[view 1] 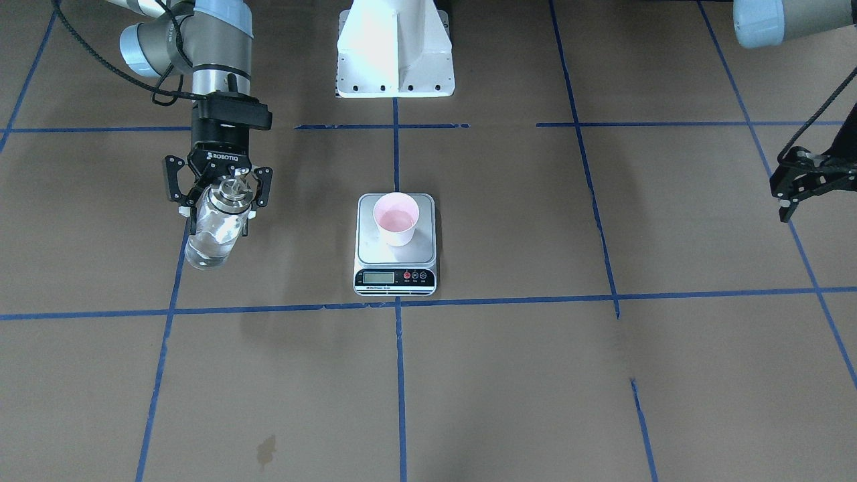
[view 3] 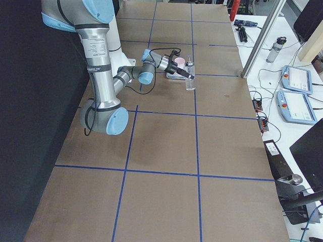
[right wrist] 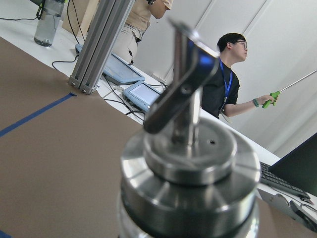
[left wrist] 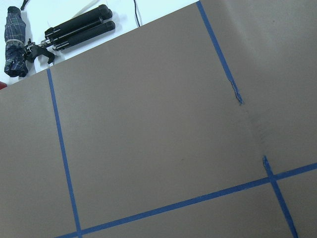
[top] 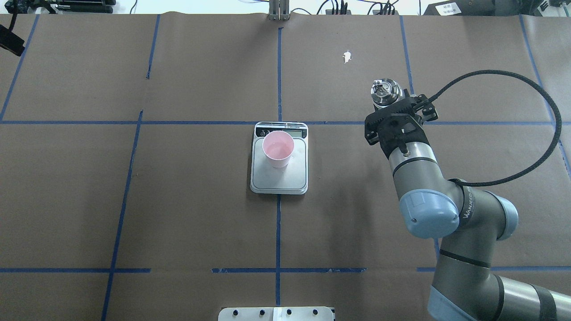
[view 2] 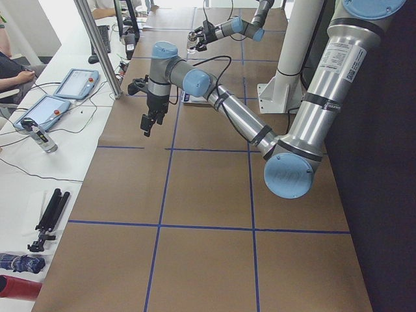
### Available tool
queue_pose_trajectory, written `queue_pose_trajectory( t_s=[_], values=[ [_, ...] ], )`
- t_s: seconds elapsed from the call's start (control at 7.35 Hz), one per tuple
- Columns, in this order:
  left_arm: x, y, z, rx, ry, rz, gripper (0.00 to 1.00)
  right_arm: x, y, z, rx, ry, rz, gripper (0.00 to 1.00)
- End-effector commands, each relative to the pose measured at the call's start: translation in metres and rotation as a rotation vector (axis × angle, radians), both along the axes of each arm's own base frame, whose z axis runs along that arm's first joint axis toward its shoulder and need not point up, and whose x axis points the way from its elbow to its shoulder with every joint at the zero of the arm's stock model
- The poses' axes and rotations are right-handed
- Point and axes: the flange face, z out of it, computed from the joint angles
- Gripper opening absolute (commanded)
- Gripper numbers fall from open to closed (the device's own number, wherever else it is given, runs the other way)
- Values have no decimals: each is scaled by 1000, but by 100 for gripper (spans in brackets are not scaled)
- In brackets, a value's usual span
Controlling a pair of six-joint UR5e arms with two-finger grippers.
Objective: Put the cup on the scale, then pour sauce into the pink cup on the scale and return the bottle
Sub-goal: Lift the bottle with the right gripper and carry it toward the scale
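The pink cup [view 1: 396,217] stands upright on the scale [view 1: 395,258], near the platform's middle, with a little clear liquid in it. Cup [top: 278,149] and scale [top: 279,183] also show in the overhead view. My right gripper [view 1: 219,213] is shut on the clear glass bottle [view 1: 213,234], its fingers on both sides just below the silver cap. The bottle is held above the table, well to the scale's side. The cap and spout [right wrist: 190,148] fill the right wrist view. My left gripper [view 1: 780,191] is open and empty, far off at the table's other end.
The robot's white base [view 1: 395,47] stands behind the scale. Blue tape lines cross the brown table cover. Tablets [view 3: 298,78] and cables lie on the white bench beyond the bottle's side. A folded tripod [left wrist: 74,29] and an umbrella lie past the left end.
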Motion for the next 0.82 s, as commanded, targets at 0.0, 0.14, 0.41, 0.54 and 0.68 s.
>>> queue_pose_trajectory(
  t_s=[0.0, 0.14, 0.41, 0.54, 0.68],
  values=[
    [-41, -11, 30, -1, -11, 55, 100, -11, -5, -28, 25, 156, -37, 0],
    [-67, -17, 53, 9, -34, 100, 100, -15, -6, -40, 40, 175, -50, 0],
    [-104, -21, 136, 52, -22, 181, 100, -26, -9, -38, 45, 251, -6, 0],
    [-109, -26, 169, 81, -3, 183, 100, -34, -13, -41, 30, 307, 2, 0],
    [-113, -30, 197, 66, -3, 179, 100, -39, -13, -39, 35, 335, 13, 0]
  ],
)
